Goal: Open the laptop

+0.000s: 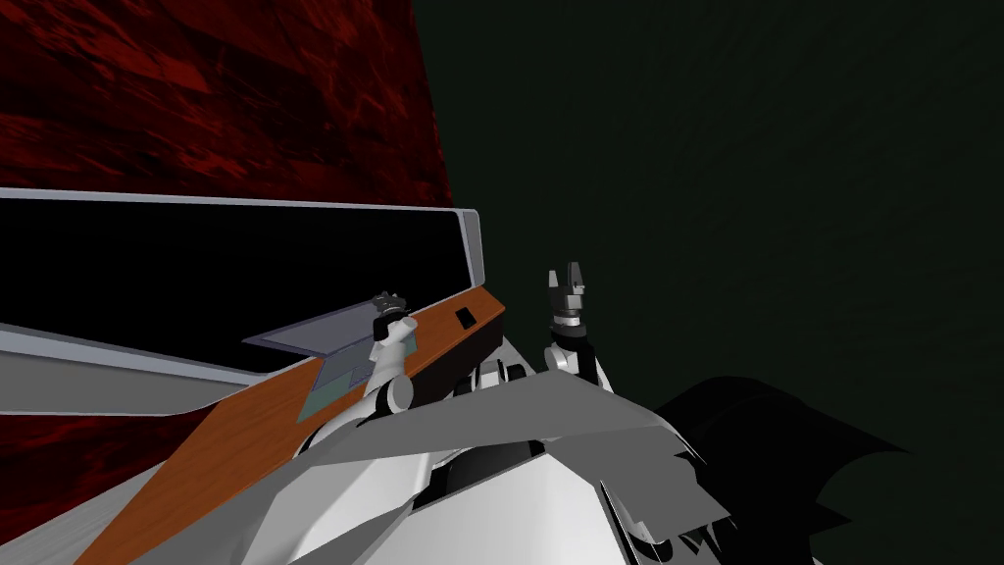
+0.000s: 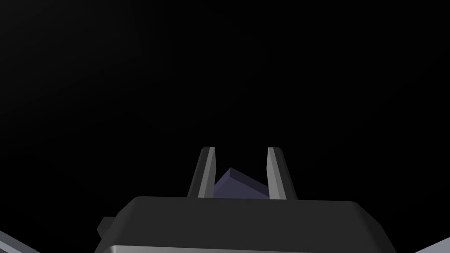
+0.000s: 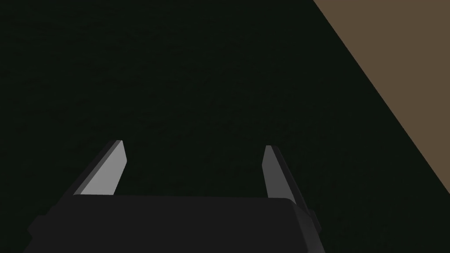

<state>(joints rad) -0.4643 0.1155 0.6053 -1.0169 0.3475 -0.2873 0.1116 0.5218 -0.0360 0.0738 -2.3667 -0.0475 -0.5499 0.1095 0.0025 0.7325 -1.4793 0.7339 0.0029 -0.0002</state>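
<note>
- Laptop [image 1: 316,333] on the wooden desk [image 1: 235,432], its lid [image 2: 239,188] part-raised.
- My left gripper [image 2: 241,153] is at the lid's front edge, fingers pinched in on what looks like a purple-grey corner of it.
- My right gripper [image 1: 569,280] hangs just past the desk's end, fingers spread wide, holding nothing.

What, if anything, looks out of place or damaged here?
Nothing stands out. The laptop lies on the brown desk, its lid partly raised, pinched by the left gripper; the right gripper is open beside the desk.
</note>
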